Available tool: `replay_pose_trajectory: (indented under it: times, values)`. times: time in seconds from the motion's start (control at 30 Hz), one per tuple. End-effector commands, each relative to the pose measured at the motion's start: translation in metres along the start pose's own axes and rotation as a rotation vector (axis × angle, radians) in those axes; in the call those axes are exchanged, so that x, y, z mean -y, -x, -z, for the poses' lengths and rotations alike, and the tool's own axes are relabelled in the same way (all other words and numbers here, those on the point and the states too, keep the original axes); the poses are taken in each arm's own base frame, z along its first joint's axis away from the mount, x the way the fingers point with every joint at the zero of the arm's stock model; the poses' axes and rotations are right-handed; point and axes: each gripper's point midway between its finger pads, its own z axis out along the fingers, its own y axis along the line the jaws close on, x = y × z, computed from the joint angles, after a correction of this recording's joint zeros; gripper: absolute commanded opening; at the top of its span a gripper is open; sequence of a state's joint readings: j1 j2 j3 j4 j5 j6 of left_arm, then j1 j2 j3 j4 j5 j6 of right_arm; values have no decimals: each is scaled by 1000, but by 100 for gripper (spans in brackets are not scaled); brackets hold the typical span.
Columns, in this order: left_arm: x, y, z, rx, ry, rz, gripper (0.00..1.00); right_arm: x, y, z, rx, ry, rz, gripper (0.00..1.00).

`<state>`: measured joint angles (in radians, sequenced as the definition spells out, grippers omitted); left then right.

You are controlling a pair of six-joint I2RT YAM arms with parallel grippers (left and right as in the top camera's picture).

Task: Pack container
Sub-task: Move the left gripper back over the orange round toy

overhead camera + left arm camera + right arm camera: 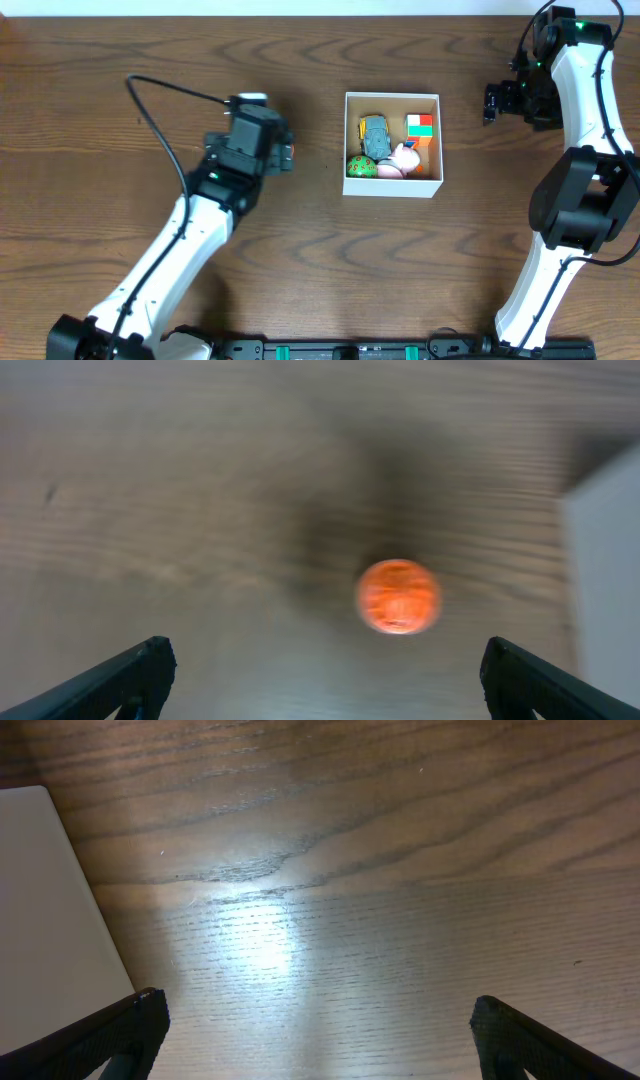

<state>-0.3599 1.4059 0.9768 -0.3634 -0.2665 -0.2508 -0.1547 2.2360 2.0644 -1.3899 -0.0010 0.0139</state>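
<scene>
My left end effector hangs wide open over the one orange ball outside the container. The ball is round, with no long axis, and lies within my span, a little toward the container's side, so this arm is nearer. The container sits around the middle of the surface, holding four toys as far as I can count. My right end effector, also wide and empty, is beyond the container's other side.
</scene>
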Motion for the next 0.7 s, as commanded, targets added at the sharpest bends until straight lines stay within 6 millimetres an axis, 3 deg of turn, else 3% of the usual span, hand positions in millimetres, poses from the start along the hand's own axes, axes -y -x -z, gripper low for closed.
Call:
replay_pose_trajectory:
  times: [0.0, 0.27, 0.5, 0.67]
  values:
    - [-17, -8, -18, -66, 14, 109, 98, -2, -1, -2, -6, 0, 16, 99]
    - [-8, -20, -47, -140, -70, -1, 98, -2, -1, -2, -6, 0, 16, 99]
    - [22, -1, -47, -113, -116, -96, 98, -2, -1, -2, -6, 0, 16, 99]
    - [29, -7, -55, -247, -93, -136, 98, -2, -1, -2, -6, 0, 16, 99]
